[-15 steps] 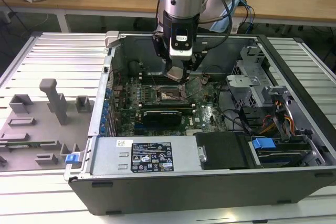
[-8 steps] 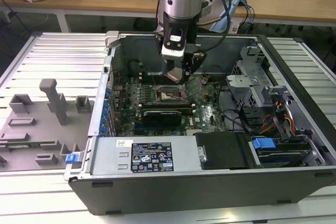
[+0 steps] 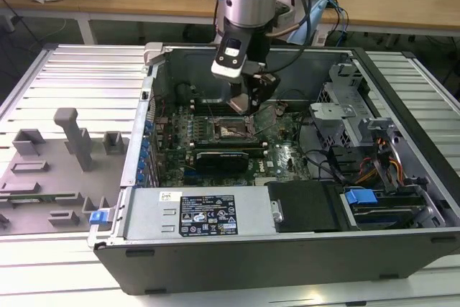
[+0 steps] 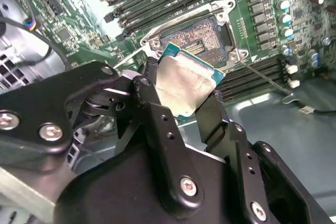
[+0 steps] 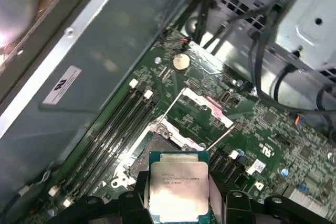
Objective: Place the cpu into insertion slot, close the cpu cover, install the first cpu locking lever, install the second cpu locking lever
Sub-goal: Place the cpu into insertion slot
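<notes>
Gripper (image 4: 181, 91) clamps one cpu (image 4: 190, 78), hanging above the one open socket (image 4: 202, 38).

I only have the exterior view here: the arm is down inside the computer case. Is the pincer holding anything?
Observer: Yes. In both wrist views the pincer grips the cpu by two opposite edges, metal top showing.
Operator: Is the slot filled?
Observer: No. In the second wrist view the insertion slot lies bare, contacts exposed; the cpu is not yet in it.
Operator: And the cover?
Observer: In the first wrist view the cpu cover looks swung open beyond the slot.
</notes>
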Tool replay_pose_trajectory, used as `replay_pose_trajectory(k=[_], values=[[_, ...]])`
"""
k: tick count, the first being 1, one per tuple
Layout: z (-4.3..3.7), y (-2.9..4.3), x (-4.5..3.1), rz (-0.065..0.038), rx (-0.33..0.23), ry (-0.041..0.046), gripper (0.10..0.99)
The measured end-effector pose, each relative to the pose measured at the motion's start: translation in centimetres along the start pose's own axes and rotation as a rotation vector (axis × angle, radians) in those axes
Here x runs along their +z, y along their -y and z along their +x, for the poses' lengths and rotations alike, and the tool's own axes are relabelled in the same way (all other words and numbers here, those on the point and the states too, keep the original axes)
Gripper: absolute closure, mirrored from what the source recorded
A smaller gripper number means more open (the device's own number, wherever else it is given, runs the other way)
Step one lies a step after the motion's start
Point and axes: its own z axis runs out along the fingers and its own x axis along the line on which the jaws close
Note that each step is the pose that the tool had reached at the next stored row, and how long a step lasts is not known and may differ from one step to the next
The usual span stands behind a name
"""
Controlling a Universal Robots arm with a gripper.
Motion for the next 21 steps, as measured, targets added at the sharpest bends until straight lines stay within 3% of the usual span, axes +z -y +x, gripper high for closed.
replay_pose_trajectory(k=[5, 9, 16, 21], values=[[0.0, 0.01, 0.16, -0.001, 0.153, 0.0135, 0.545], [0.0, 0.04, 0.49, -0.001, 0.307, 0.027, 0.545], [-0.01, 0.1, 1.12, -0.002, 0.465, 0.0408, 0.545], [0.07, 0.14, 1.7, -0.002, 0.52, 0.0454, 0.545]])
